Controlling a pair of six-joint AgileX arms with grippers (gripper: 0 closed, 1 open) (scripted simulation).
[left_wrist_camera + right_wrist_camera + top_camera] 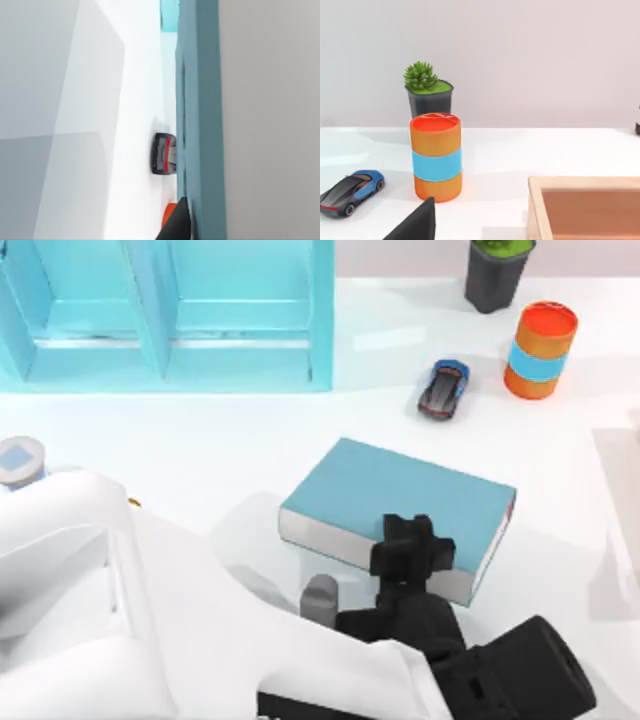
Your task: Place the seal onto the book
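Observation:
The book (400, 495), teal-blue with white page edges, is held up above the middle of the table. My left gripper (412, 548), black, holds the book's near edge at the end of the big white arm reaching in from the lower left. The seal is hidden. In the left wrist view the book's cover (200, 100) runs close alongside the camera, with one dark fingertip (177, 225) at its edge. My right arm is parked off to the right, and one of its dark fingers (417, 222) pokes into its wrist view.
A turquoise shelf unit (170, 315) fills the back left. A toy car (443, 388), an orange cylinder with a blue band (540, 350) and a potted plant (497, 270) stand at the back right. A wooden tray (585, 205) lies near the right gripper. A bottle (20, 460) stands far left.

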